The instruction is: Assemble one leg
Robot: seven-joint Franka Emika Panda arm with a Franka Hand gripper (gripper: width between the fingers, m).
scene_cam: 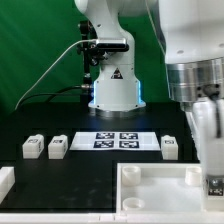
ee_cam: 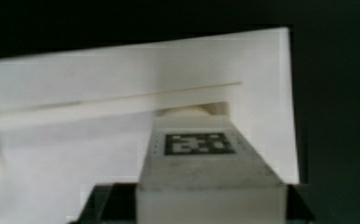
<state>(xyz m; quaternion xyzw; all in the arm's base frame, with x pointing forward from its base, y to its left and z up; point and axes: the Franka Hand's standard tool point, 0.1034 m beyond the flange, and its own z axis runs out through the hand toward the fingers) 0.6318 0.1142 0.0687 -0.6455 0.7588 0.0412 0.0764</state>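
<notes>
In the wrist view my gripper (ee_cam: 203, 198) is shut on a leg (ee_cam: 202, 160), a small white block with a black-and-white tag facing the camera. The dark fingers (ee_cam: 116, 203) press on both of its sides. The leg's far end points at the large white panel (ee_cam: 106, 100), near a recess in the panel's edge. In the exterior view my gripper (scene_cam: 212, 176) hangs low at the exterior view's right, over the panel's corner (scene_cam: 150, 190). Three more legs lie on the black table: two at the left (scene_cam: 32, 147) (scene_cam: 57, 147), one at the right (scene_cam: 170, 147).
The marker board (scene_cam: 118, 140) lies flat in the middle of the table, in front of the robot's base (scene_cam: 112, 90). A white block (scene_cam: 5, 181) shows at the exterior view's lower left edge. Cables run behind the base.
</notes>
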